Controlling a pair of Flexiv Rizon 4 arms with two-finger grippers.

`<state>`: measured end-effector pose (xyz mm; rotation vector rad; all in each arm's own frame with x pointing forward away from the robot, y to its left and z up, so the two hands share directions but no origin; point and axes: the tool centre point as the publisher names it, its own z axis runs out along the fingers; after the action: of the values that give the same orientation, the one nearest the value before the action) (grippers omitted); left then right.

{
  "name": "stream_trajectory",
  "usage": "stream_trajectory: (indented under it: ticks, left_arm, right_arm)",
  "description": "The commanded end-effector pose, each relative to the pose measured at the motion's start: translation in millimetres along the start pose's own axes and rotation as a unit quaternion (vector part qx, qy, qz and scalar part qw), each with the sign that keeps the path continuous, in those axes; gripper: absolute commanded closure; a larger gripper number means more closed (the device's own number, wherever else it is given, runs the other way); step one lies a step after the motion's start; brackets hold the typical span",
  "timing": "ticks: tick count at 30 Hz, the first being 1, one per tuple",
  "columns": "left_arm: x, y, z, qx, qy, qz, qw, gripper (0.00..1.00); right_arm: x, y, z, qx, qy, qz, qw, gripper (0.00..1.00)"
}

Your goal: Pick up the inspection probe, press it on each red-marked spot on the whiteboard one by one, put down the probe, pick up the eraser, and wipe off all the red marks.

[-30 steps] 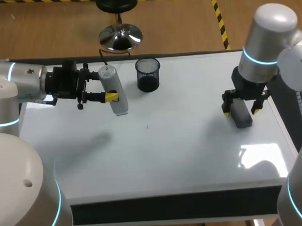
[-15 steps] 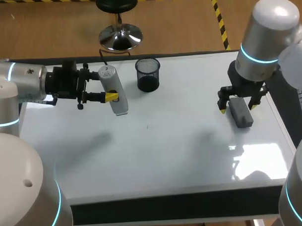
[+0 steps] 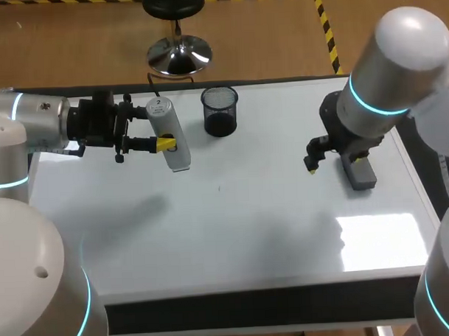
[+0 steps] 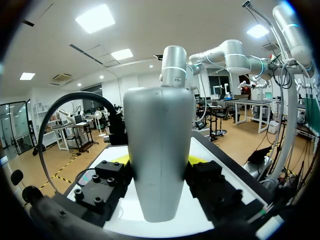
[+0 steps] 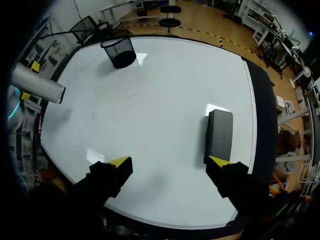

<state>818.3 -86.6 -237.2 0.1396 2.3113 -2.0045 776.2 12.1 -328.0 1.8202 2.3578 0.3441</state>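
The grey cylindrical probe (image 3: 168, 133) hangs tilted above the whiteboard (image 3: 233, 212) at the back left, with my left gripper (image 3: 165, 144) shut on its lower half. In the left wrist view the probe (image 4: 159, 150) stands between the fingers of that gripper (image 4: 160, 165), a yellow pad on each side. The dark grey eraser (image 3: 360, 172) lies flat near the right edge. My right gripper (image 3: 333, 163) hovers open just left of it, holding nothing. In the right wrist view the eraser (image 5: 220, 135) lies ahead of the right finger of the open gripper (image 5: 169, 161). I see no red marks.
A black mesh cup (image 3: 220, 111) stands at the back of the board, right of the probe; the right wrist view shows the cup (image 5: 119, 51) far ahead at the left and the probe (image 5: 37, 84) at the left edge. A tiny dark speck (image 3: 218, 188) sits mid-board.
My right gripper has shifted left, from straddling the eraser to beside it, still open. The left arm and probe have not moved.
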Motion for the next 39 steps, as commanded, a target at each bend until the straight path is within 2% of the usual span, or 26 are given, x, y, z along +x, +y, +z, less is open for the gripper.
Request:
stream_trajectory:
  ticks: [1, 11, 22, 31, 39]
  left_arm:
    - [0.6, -1.4, -0.4, 0.000, -0.001, 0.001, 1.000, 1.00]
    - [0.6, -1.4, -0.4, 0.000, -0.001, 0.001, 1.000, 1.00]
    - [0.6, -1.4, -0.4, 0.000, -0.001, 0.001, 1.000, 1.00]
    - [0.6, -1.4, -0.4, 0.000, -0.001, 0.001, 1.000, 1.00]
    - [0.6, -1.4, -0.4, 0.000, -0.001, 0.001, 1.000, 1.00]
  right_arm:
    - [12.0, -9.1, -11.4, -0.031, 0.007, -0.013, 0.999, 0.00]
    - [53.5, -4.3, -27.3, -0.077, 0.055, -0.058, 0.994, 0.00]
    - [97.6, 5.1, -21.5, -0.106, 0.081, -0.108, 0.985, 0.00]
    - [120.0, 23.0, -19.0, -0.118, 0.097, -0.127, 0.980, 0.00]
    - [123.3, 27.9, -20.8, -0.119, 0.098, -0.143, 0.978, 0.00]
